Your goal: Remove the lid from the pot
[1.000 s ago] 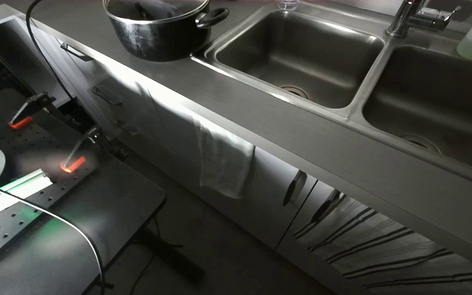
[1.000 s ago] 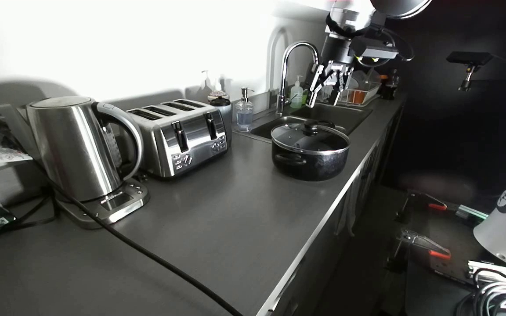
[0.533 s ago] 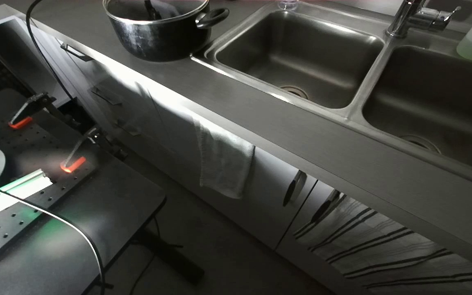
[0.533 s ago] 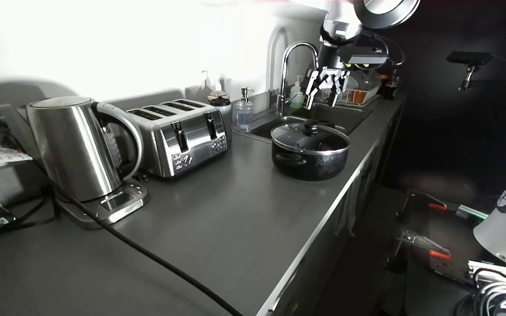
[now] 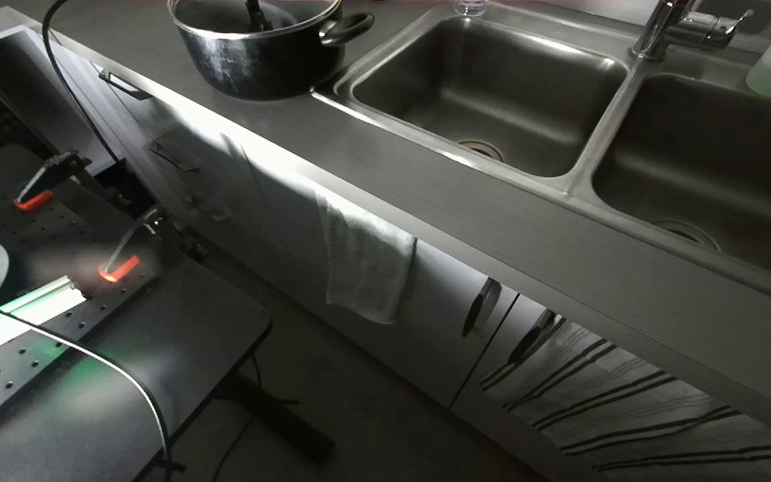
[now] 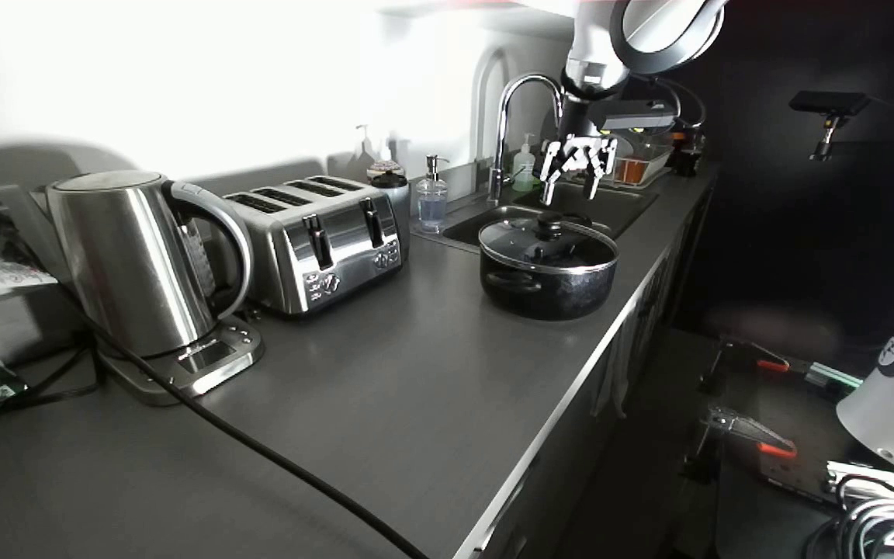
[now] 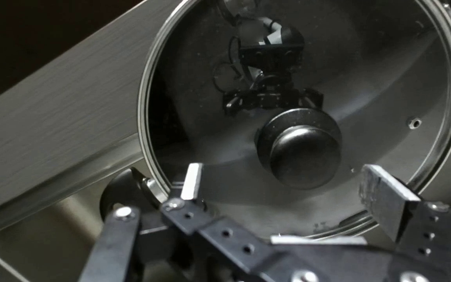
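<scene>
Sitting flat on the pot (image 6: 552, 293), the lid (image 6: 531, 247) is not off, so the big part of the job is not done. The pot stands close to the front edge of the worktop (image 6: 385, 396), just beside the sink (image 5: 601, 137). On top of the lid, the round black knob (image 7: 305, 156) has nothing touching it. Above hangs the gripper (image 6: 568, 191), its fingers (image 7: 386, 201) spread wide apart, with nothing held. In the wrist view that gap looks wider than the knob, which is good. How high the fingers are over the knob is hard to tell (that view looks nearly straight down). Getting near the knob seems partly done, I would say. What is left is to line up, go down, squeeze the knob, lift the lid and put it somewhere safe. Behind the sink, by the back edge, rises the tap (image 6: 502, 132), and a lid swung that way could bump it. Along that same edge stand a soap bottle (image 6: 431, 203), a toaster (image 6: 350, 252) and a kettle (image 6: 129, 260). They are apart from the pot and should not get in the way.
</scene>
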`<state>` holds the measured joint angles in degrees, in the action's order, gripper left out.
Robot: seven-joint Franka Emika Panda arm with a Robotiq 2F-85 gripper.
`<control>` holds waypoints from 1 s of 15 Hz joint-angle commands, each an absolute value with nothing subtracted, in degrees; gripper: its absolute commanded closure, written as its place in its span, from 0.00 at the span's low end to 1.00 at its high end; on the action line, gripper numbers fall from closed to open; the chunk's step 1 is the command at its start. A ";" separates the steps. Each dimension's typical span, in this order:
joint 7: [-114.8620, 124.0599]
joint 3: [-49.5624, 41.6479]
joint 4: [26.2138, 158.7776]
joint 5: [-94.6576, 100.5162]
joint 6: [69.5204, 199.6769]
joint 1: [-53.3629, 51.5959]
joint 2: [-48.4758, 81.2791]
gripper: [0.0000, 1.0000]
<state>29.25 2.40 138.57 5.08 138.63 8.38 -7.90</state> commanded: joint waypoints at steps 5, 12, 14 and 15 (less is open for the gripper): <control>31.79 1.06 136.54 6.89 140.08 6.88 -3.11 0.00; 30.90 0.46 135.52 6.28 143.01 5.58 -0.43 0.00; 30.73 0.29 135.34 6.12 143.49 5.25 0.12 0.00; 30.61 0.20 135.34 6.00 143.73 5.08 0.27 0.00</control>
<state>30.31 1.48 136.26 5.59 142.15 6.48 -1.02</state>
